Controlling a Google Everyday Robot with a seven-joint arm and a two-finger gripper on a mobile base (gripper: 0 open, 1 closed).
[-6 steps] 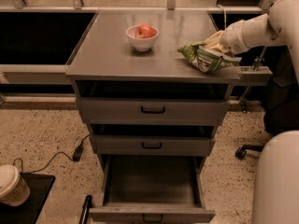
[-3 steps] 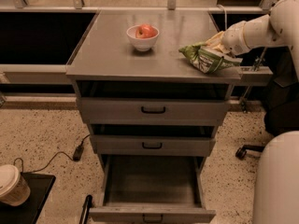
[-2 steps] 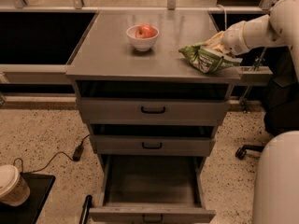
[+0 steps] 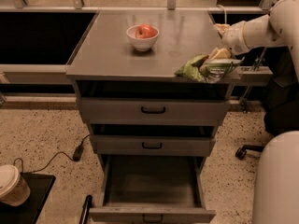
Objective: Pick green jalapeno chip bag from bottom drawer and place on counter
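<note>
Gripper (image 4: 218, 53) sat at the front right corner of the counter (image 4: 117, 50), just above the green jalapeno chip bag (image 4: 194, 71). It was fully open and had hold of nothing. Against the frame before, the bag lay nearer the front edge and my wrist stood slightly higher. My arm reached in from the right, forearm sloping down leftward. The bag rested on the counter, well apart from the bowl (image 4: 142, 43). The bottom drawer (image 4: 149, 214) stood pulled out.
</note>
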